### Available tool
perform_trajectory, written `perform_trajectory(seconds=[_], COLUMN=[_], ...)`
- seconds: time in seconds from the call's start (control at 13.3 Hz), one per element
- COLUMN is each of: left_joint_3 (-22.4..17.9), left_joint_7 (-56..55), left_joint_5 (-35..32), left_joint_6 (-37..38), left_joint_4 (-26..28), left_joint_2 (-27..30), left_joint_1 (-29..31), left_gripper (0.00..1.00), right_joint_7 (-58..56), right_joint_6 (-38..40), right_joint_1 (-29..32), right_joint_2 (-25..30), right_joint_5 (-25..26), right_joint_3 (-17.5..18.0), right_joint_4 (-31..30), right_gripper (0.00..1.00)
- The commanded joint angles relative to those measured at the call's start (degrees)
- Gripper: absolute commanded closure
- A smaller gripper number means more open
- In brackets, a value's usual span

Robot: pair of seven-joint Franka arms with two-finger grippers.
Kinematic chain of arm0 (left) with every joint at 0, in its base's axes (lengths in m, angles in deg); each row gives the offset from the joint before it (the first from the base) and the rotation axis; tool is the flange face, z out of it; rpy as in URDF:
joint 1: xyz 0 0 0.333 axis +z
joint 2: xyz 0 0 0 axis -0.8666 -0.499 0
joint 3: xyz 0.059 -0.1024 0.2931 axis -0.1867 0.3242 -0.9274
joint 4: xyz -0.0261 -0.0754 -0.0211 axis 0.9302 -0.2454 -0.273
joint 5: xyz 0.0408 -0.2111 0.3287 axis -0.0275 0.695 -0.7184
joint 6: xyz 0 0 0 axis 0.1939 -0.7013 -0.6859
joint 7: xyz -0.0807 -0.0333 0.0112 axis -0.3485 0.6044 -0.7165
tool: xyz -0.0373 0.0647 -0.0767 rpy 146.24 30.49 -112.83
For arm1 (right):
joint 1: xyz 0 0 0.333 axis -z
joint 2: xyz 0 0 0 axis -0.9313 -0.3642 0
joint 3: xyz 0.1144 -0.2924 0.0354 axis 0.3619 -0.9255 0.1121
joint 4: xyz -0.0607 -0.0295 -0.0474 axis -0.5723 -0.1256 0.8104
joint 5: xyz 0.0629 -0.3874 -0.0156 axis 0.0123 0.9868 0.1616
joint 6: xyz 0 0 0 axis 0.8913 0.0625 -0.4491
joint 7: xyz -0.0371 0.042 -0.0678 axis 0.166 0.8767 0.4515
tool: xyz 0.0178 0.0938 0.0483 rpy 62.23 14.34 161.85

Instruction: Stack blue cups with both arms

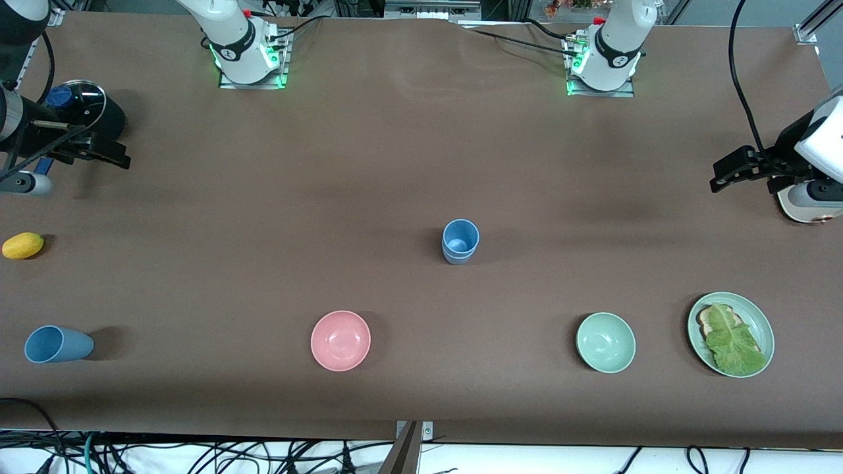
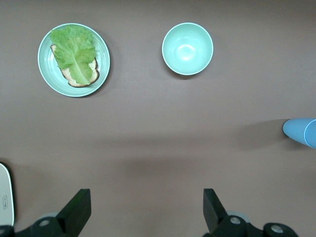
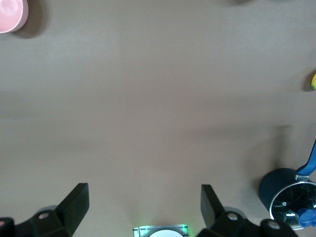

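Note:
Two blue cups [image 1: 460,241] stand upright mid-table, one nested in the other; their edge shows in the left wrist view [image 2: 301,132]. A third blue cup [image 1: 58,344] stands upright near the front edge at the right arm's end. My left gripper [image 1: 724,174] is open and empty, held up over the left arm's end of the table; its fingers [image 2: 79,210] are wide apart over bare table. My right gripper [image 1: 105,155] is open and empty, held up over the right arm's end, with fingers [image 3: 74,205] wide apart.
A pink bowl [image 1: 340,340], a green bowl [image 1: 606,342] and a green plate [image 1: 767,329] with bread and lettuce sit near the front edge. A yellow fruit [image 1: 23,245] and a dark lidded pot [image 1: 85,108] are at the right arm's end.

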Motion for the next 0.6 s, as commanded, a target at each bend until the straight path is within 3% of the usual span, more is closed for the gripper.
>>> perform_trajectory(seconds=[0.0, 0.53], left_joint_3=[0.2, 0.2], left_joint_7=[1.1, 1.1], left_joint_5=[-1.4, -1.4], left_joint_6=[0.5, 0.5], left_joint_4=[-1.3, -1.3], left_joint_2=[-0.7, -0.7], left_joint_1=[-0.2, -0.3], left_gripper=[0.00, 0.00], right_joint_7=[-0.7, -0.3], right_joint_6=[0.9, 2.3], right_joint_1=[0.1, 0.3], right_joint_2=[0.8, 0.9], right_joint_5=[0.8, 0.8], right_joint_3=[0.3, 0.0], right_joint_4=[1.5, 2.1], right_gripper=[0.00, 0.00])
